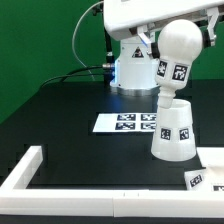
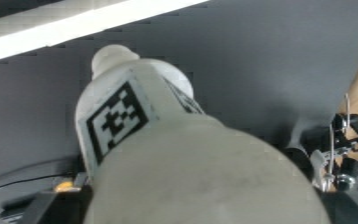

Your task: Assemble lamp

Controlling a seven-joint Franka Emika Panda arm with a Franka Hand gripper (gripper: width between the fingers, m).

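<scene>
Exterior view shows white tagged bulb (image 1: 178, 45) above tapered shade (image 1: 172, 130).

White bulb (image 1: 180, 42) and shade (image 1: 172, 130) carry black-and-white square tags.

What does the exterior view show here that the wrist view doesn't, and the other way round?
Exterior only: the shade, the base at the exterior view's right, the marker board and the arm.
Wrist only: the bulb from close up. It fills about a third of the picture, with one tag large. Dark hardware sits beside it, too blurred to name.
Both: the bulb, the white rail and the black table.
</scene>
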